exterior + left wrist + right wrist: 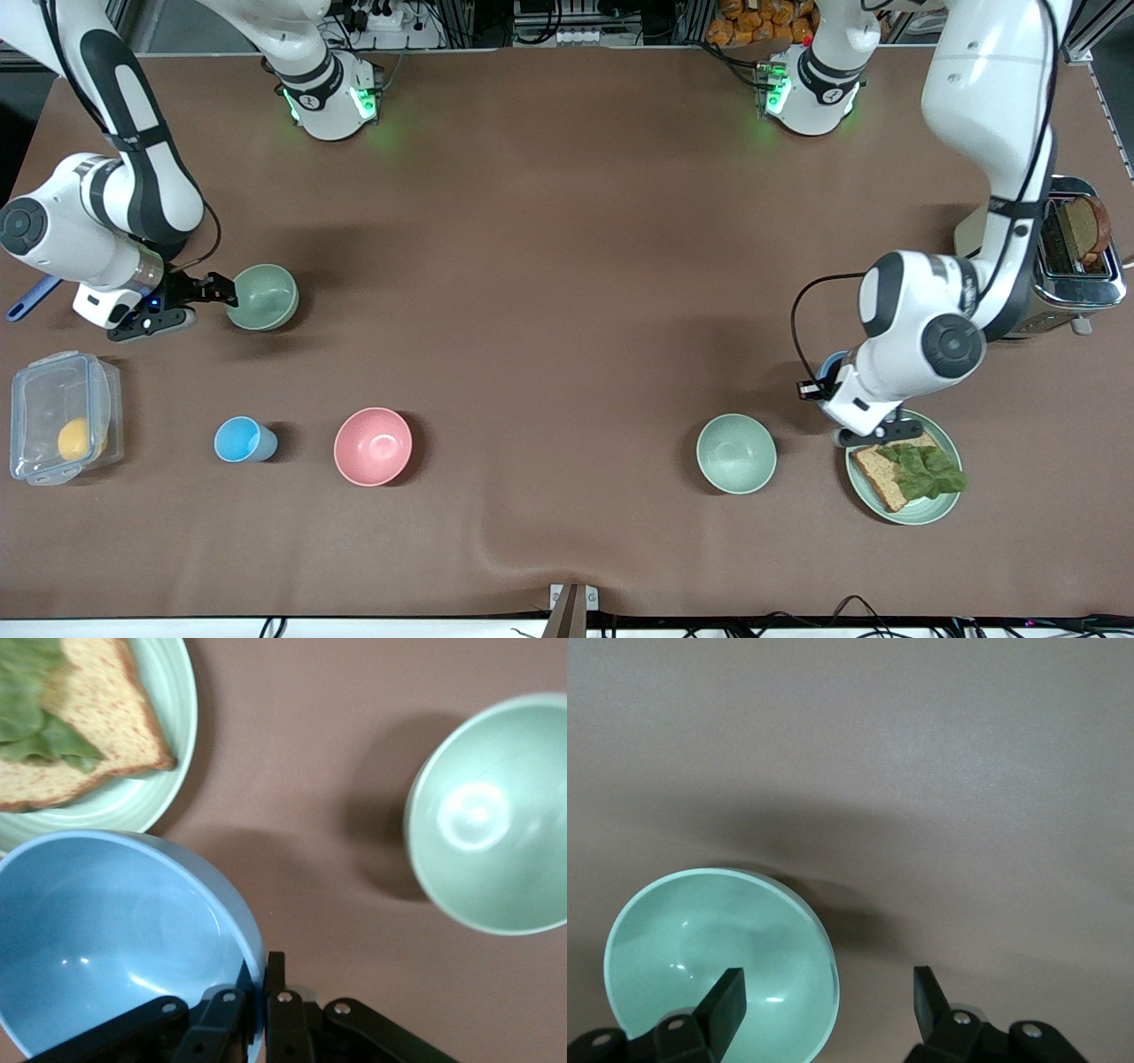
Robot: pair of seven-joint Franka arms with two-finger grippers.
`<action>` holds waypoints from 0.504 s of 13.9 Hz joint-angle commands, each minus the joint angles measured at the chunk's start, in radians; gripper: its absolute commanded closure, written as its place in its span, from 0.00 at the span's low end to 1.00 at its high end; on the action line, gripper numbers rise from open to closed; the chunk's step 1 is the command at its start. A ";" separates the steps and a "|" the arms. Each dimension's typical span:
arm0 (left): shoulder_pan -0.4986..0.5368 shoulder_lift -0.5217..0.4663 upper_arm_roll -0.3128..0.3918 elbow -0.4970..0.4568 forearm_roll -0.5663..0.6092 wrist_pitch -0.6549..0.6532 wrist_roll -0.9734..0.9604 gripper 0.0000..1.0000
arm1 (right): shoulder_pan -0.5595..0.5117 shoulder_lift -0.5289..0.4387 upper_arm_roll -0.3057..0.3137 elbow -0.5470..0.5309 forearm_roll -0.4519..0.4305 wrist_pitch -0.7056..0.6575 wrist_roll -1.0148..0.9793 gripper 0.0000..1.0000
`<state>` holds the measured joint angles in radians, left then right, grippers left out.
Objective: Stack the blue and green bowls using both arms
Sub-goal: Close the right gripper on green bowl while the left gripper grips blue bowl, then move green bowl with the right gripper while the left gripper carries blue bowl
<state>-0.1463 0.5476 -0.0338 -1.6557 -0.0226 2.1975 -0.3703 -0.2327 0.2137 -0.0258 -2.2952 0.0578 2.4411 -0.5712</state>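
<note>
Front view: the right end effector sits at middle left of the frame at the rim of the round, matte sage-green bowl, while the left end effector is at lower right. Left wrist view: its fingers are clamped on the rim of the round, matte blue bowl, lower left; a thin rim pinch could let it tilt or slip on lifting. Right wrist view: the fingers stand wide apart, one above the green bowl, holding nothing; closing off-centre could shove it along the bench.
</note>
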 commanded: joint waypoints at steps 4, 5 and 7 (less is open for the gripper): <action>-0.076 -0.063 -0.012 0.039 0.015 -0.082 -0.526 1.00 | -0.059 0.059 0.015 -0.029 0.152 0.067 -0.191 0.41; -0.087 -0.063 -0.014 0.078 0.010 -0.146 -0.579 1.00 | -0.060 0.064 0.014 -0.029 0.174 0.068 -0.216 0.49; -0.122 -0.061 -0.015 0.135 -0.019 -0.226 -0.668 1.00 | -0.059 0.067 0.014 -0.032 0.183 0.081 -0.222 0.64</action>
<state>-0.2434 0.4946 -0.0517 -1.5783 -0.0258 2.0530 -0.9483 -0.2752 0.2803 -0.0260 -2.3203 0.2090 2.5017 -0.7575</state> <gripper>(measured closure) 0.947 0.511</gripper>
